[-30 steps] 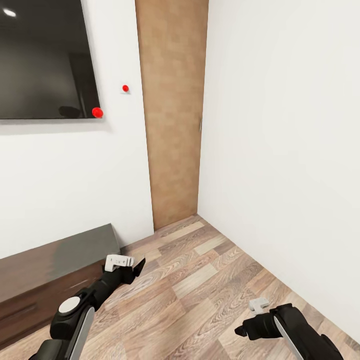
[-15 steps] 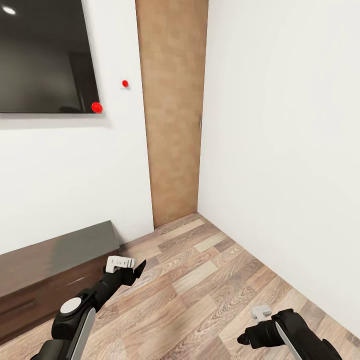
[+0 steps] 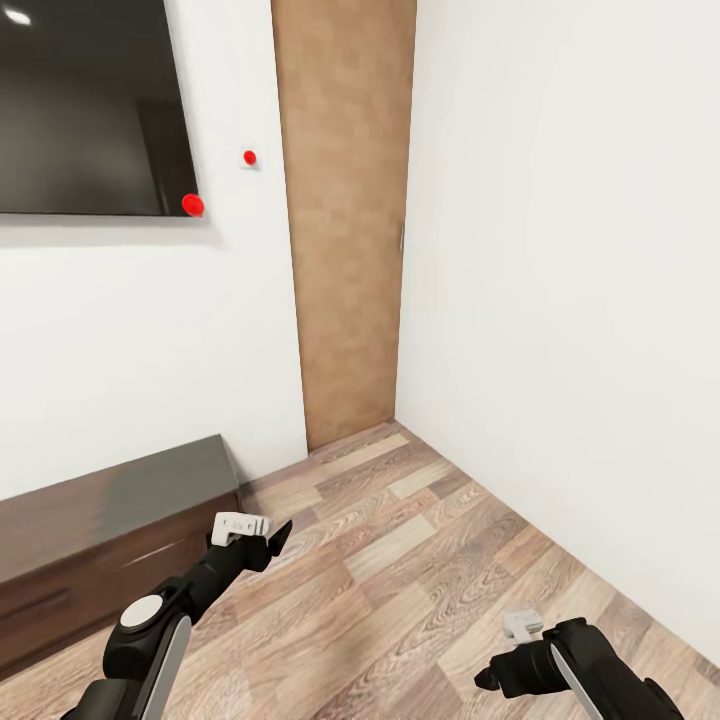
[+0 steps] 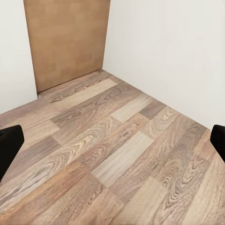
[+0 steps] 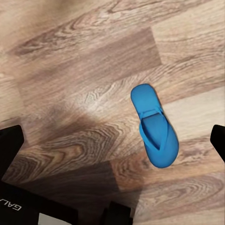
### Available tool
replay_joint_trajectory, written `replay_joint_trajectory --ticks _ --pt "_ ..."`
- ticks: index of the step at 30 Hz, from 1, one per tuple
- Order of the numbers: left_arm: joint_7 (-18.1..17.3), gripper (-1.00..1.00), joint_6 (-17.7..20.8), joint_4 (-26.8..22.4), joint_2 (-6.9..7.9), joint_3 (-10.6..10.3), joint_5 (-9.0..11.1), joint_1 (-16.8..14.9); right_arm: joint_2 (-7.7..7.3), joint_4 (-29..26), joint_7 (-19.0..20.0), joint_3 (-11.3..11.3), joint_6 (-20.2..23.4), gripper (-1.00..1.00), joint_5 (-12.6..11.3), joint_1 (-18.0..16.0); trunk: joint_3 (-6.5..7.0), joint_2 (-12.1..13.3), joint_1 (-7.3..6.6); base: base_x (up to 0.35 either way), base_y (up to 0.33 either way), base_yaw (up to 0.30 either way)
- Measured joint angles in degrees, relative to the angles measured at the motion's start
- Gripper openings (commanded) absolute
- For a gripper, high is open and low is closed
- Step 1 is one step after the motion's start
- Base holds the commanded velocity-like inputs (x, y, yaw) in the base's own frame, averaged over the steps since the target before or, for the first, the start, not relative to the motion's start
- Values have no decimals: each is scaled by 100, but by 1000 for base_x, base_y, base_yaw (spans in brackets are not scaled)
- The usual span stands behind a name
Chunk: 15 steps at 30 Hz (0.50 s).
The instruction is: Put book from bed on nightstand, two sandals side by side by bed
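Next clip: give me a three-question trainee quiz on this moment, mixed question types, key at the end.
1. True or false: the right hand is gripping the bright blue flat sandal.
2. The sandal lies on: A) off-white mattress B) grey-brown wood-plank floor C) dark brown dresser.
3. Fill in: the left hand faces bare floor, a white wall corner and a brown wooden ____.

Key: 1 false, its fingers are spread and the sandal lies free on the planks; 2 B; 3 door.

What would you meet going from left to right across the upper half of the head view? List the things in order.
Dark wall screen → large red dot at its corner → small red dot on the white wall → brown wooden door → plain white side wall.
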Motion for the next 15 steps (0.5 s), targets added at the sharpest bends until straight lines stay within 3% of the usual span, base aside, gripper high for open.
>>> replay_joint_trajectory --ticks 15 --pt "0 100 -4 0 0 -2 0 0 0 0 8 4 0 100 0 2 -111 -41 23 0 0 0"
